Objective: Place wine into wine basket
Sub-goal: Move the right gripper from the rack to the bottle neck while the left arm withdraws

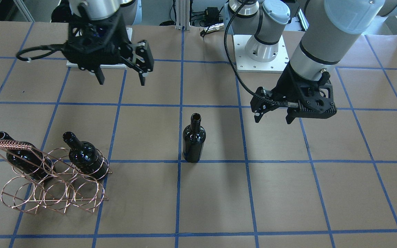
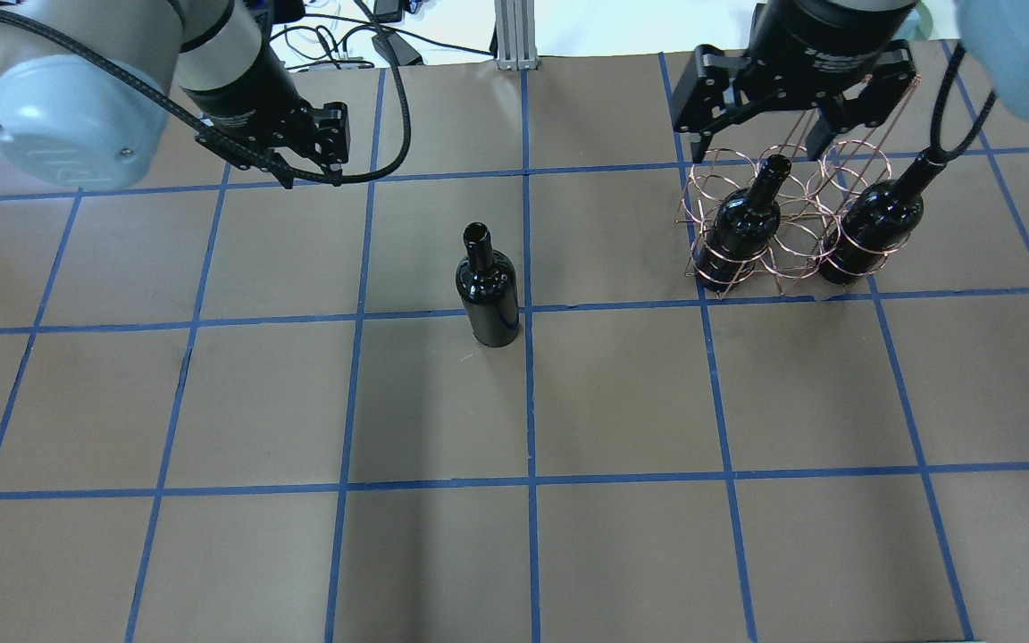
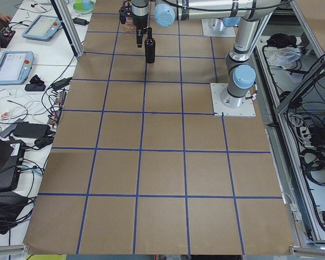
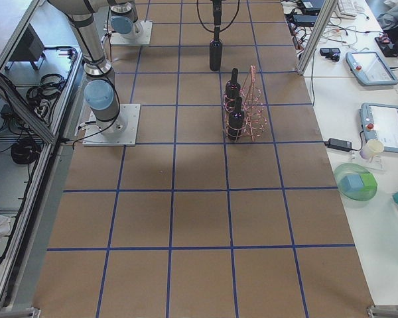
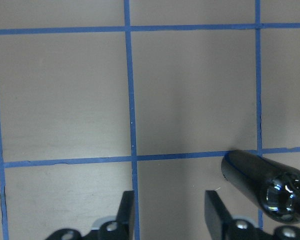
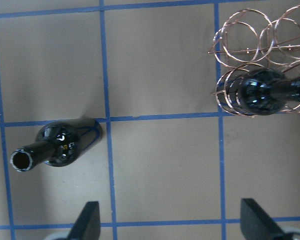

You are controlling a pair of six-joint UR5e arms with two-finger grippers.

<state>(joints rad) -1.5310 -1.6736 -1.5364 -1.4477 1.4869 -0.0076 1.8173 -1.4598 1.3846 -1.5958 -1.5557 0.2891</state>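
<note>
Left hand (image 1: 276,116) and right hand (image 1: 121,80) gape empty; a glancing grasp could topple the upright wine bottle (image 1: 194,141).

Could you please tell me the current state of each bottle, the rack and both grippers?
Centre wine bottle: upright on the table, mouth open, held by neither gripper.
Bottle under the handle: seated in a basket ring, neck up.
Bottle at the other end: seated in a basket ring, neck up.
Wine basket: standing on the table, two rings filled, the rest empty.
Left gripper: open, empty.
Right gripper: open, empty.
</note>
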